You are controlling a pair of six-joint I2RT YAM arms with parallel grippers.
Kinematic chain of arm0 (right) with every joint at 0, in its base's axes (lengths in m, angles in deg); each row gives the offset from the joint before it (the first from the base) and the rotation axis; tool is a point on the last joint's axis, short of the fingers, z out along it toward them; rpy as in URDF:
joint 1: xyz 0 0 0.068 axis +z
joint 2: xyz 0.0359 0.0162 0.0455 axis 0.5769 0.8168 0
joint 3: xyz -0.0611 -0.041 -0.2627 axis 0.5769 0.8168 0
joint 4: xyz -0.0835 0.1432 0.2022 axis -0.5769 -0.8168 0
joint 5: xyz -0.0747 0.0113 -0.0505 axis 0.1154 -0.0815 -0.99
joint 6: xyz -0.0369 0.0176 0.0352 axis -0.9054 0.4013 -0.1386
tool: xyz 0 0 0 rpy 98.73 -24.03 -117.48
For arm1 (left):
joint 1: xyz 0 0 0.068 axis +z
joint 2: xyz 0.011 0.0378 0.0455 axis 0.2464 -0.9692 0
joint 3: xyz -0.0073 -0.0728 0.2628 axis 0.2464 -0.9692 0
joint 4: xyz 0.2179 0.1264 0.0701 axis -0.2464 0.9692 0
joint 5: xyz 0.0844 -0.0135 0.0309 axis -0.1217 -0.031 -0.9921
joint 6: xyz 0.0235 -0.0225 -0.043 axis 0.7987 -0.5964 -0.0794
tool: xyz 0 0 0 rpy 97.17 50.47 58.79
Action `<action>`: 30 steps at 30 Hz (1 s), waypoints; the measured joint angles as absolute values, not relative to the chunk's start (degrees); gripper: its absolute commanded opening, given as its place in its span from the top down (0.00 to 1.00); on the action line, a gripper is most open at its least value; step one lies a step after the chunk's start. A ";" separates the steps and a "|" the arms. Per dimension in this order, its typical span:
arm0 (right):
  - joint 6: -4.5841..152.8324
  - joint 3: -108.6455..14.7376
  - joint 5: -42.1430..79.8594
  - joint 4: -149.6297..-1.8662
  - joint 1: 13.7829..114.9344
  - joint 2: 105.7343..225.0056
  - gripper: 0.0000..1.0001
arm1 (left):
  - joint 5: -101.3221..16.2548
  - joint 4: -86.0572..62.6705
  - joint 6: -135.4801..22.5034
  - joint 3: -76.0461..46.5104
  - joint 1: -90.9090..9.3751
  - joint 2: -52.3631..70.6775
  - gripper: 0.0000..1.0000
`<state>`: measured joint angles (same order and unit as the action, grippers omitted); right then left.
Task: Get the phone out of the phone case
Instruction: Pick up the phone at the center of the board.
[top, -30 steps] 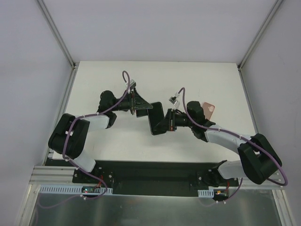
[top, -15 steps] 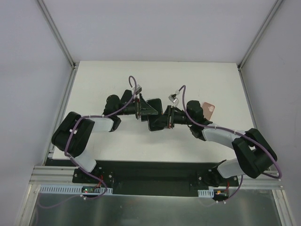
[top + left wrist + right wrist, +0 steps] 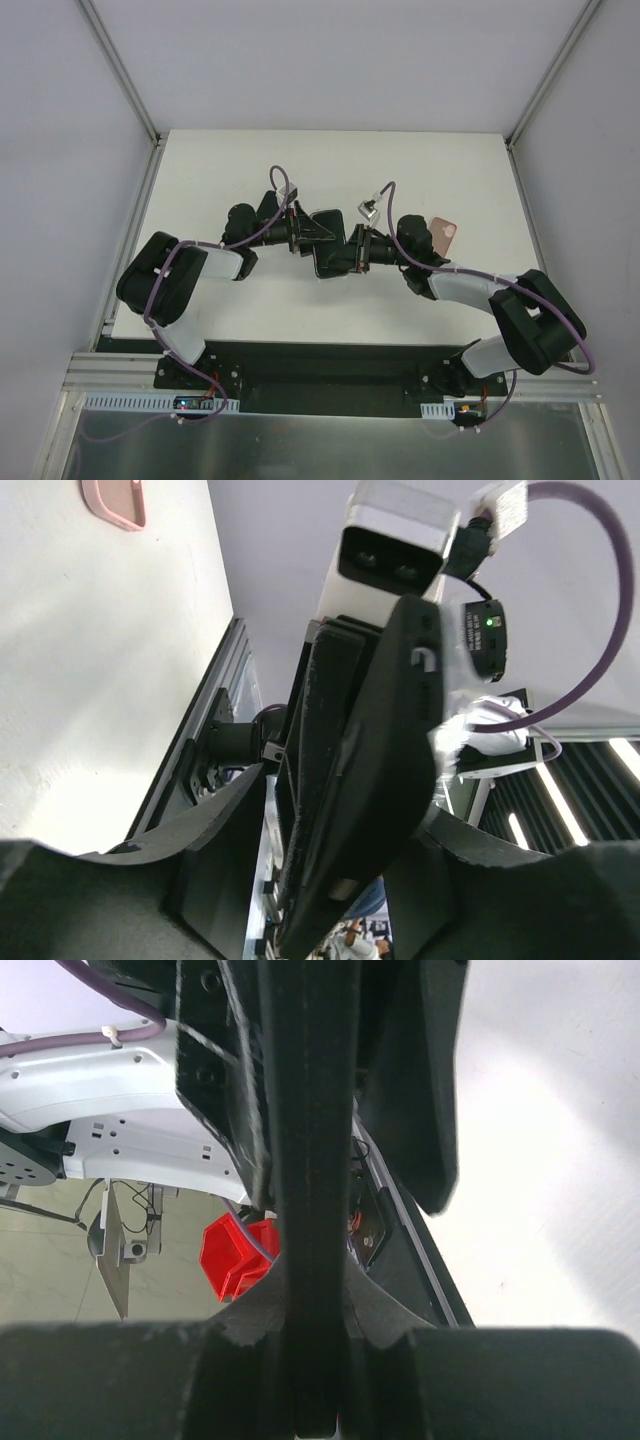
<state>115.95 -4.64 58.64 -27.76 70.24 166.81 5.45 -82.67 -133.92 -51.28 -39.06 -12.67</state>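
The left gripper (image 3: 303, 232) has swung right around the phone (image 3: 328, 258), its jaws narrowing, though whether it grips yet cannot be told. The right gripper (image 3: 352, 252) clamps the phone. The pink case (image 3: 443, 235) lies apart, so the phone seems already out.

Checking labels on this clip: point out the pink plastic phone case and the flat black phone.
pink plastic phone case (image 3: 444, 238), top external view, on its visible right part.
flat black phone (image 3: 330, 262), top external view, on its near end.
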 measured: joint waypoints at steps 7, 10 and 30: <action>115.95 -4.18 59.23 -27.80 70.24 166.81 0.99 | 4.12 -82.73 -135.19 -51.41 -38.54 -10.94 0.66; 115.93 -4.18 59.47 -27.60 70.24 166.81 0.99 | 4.14 -82.76 -135.56 -51.41 -38.54 -10.53 0.62; 118.25 -5.60 61.13 -29.15 69.84 166.70 0.22 | 4.12 -85.29 -133.13 -51.43 -38.78 -10.24 1.00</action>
